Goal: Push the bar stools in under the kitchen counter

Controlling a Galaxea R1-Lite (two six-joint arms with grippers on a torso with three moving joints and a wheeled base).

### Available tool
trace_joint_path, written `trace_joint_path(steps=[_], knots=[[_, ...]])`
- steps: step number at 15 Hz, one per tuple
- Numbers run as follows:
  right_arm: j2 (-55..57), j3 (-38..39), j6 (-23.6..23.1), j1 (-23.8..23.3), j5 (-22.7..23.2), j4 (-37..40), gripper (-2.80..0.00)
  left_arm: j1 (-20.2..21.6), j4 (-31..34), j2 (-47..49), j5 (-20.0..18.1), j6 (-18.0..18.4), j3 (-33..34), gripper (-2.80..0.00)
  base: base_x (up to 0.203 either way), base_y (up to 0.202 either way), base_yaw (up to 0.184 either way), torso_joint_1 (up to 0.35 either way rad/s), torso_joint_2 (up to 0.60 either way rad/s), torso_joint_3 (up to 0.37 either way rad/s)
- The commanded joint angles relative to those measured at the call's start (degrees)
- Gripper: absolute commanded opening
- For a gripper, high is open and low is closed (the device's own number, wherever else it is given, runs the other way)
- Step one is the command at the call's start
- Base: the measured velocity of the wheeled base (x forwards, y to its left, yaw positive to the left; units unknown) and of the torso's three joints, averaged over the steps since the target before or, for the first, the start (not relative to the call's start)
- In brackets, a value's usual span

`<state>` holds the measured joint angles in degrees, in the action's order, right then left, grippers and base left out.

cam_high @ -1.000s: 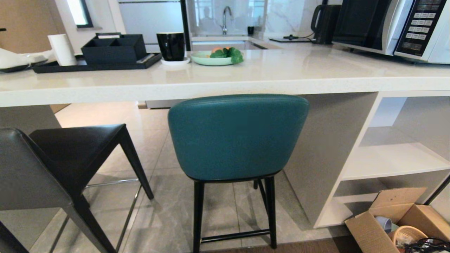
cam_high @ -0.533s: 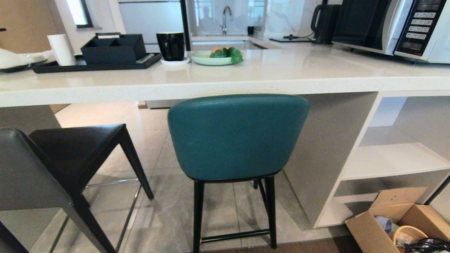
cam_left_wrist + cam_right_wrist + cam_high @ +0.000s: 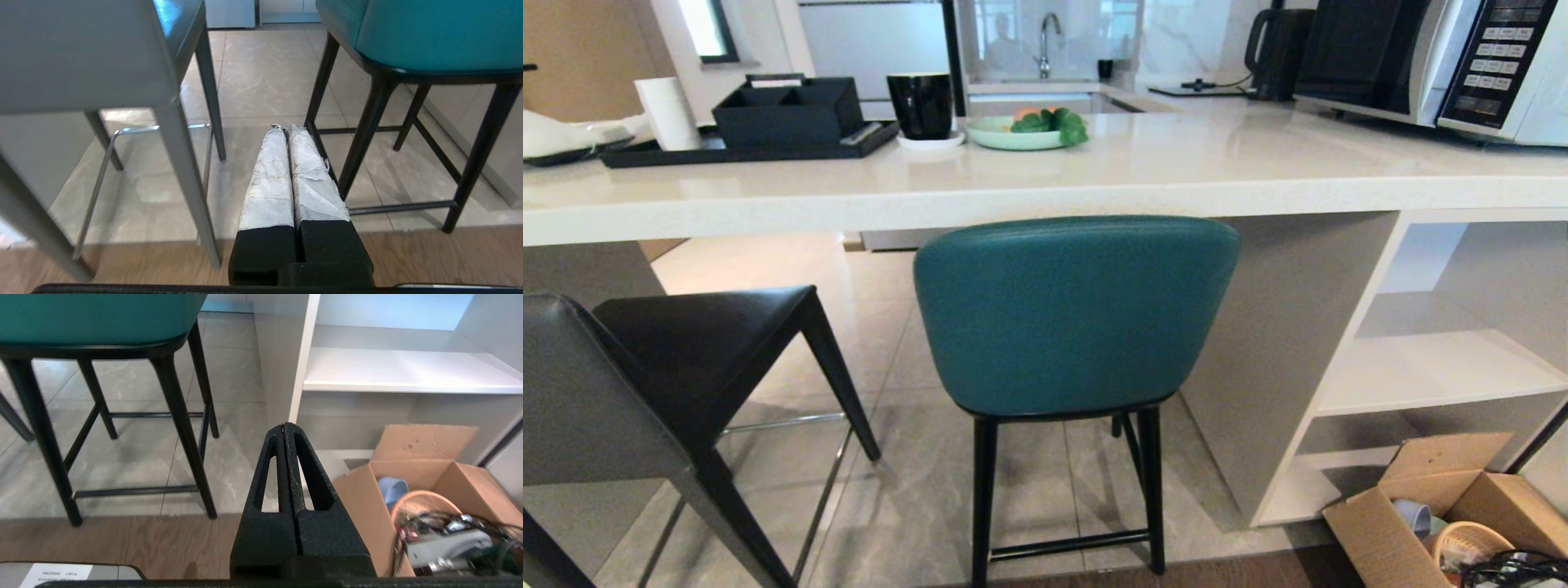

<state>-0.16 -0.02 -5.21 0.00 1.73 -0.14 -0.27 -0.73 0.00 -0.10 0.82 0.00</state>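
Teal stool (image 3: pixel 1076 314) stands tucked at the bench (image 3: pixel 1045 192) front edge, grey stool (image 3: pixel 645 384) still out; both grippers' fingers (image 3: pixel 286 171) (image 3: pixel 284 465) pressed together, empty, low for pushing.

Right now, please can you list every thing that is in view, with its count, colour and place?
teal stool: 1, teal seat, black legs, centre, its back at the counter edge
dark grey stool: 1, dark grey, left, further out from the counter
kitchen counter: 1, off-white, across the view
white shelving: 1, white, under the counter at right
cardboard box: 1, brown, open, on the floor at lower right
microwave: 1, black and white, counter, far right
kettle: 1, black, beside the microwave
green plate: 1, pale green, holds greens
black cup: 1, on a white saucer
black tray: 1, counter left, bears a black organiser
paper roll: 1, white, on the tray
left gripper: 1, white-wrapped, shut, low between the stools
right gripper: 1, black, shut, low beside the box
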Motion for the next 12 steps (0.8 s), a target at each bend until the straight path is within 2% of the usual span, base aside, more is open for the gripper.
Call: trace_joint_path(steps=[1, 6, 12], knots=[[0.2, 0.0, -0.1, 0.0, 0.0, 0.1, -2.80, 0.0, -0.1, 0.2, 0.0, 0.0, 0.0, -2.80, -0.160, 0.000, 0.000, 0.009, 0.00, -0.007], [0.2, 0.0, 0.6, 0.0, -0.7, 0.0, -2.80, 0.0, -0.1, 0.2, 0.0, -0.1, 0.0, -2.80, -0.182, 0.000, -0.002, 0.001, 0.00, 0.004], [0.2, 0.0, 1.0, 0.0, -0.8, 0.0, -2.80, 0.0, -0.1, 0.2, 0.0, -0.7, 0.0, -2.80, 0.000, 0.000, 0.000, 0.000, 0.00, 0.000]])
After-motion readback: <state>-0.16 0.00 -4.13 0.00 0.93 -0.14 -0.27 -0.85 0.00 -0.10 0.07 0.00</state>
